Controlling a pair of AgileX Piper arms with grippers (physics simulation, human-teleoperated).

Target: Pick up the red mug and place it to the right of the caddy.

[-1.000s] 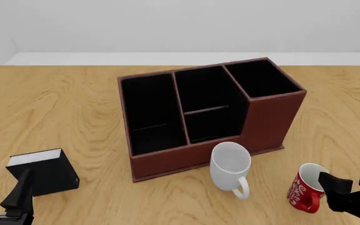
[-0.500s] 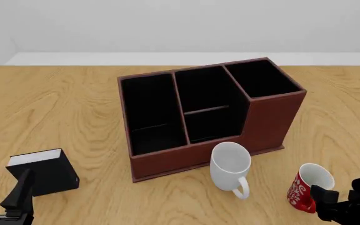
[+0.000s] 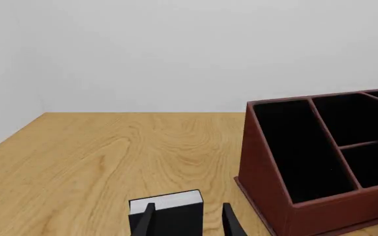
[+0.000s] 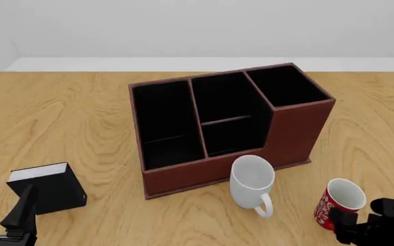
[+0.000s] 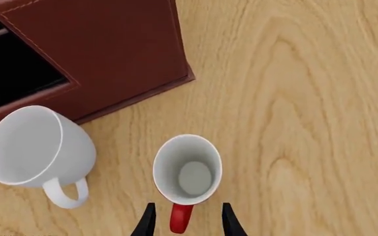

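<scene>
Two arms, and only the right one matters to me now. Biggest thing on the surface (image 4: 80, 118) is the caddy (image 4: 293, 128), reddish-brown with three black-lined compartments, sitting in the middle. Just in front of it stands the white mug (image 4: 252, 179), upright, its handle toward me. Well off to the left is a small black box (image 4: 46, 189) with a white top, and my left end effector (image 3: 187, 223) hangs just in front of it with its fingers spread, holding nothing.

Next down in size is the red mug (image 5: 187, 169), upright on the surface in front of the caddy's right corner, near the white mug but apart from it. My right end effector (image 5: 187, 221) sits above it, released; in the wrist view the two fingers straddle the red handle (image 5: 180, 219) without touching it.

I judge the mug rigid, light and fairly slick, likely glazed ceramic, so a pinch on the rim wall could slip. Closing across the handle looks like the surest hold, provided I descend further first. A careless closure could tip it toward the white mug.
</scene>
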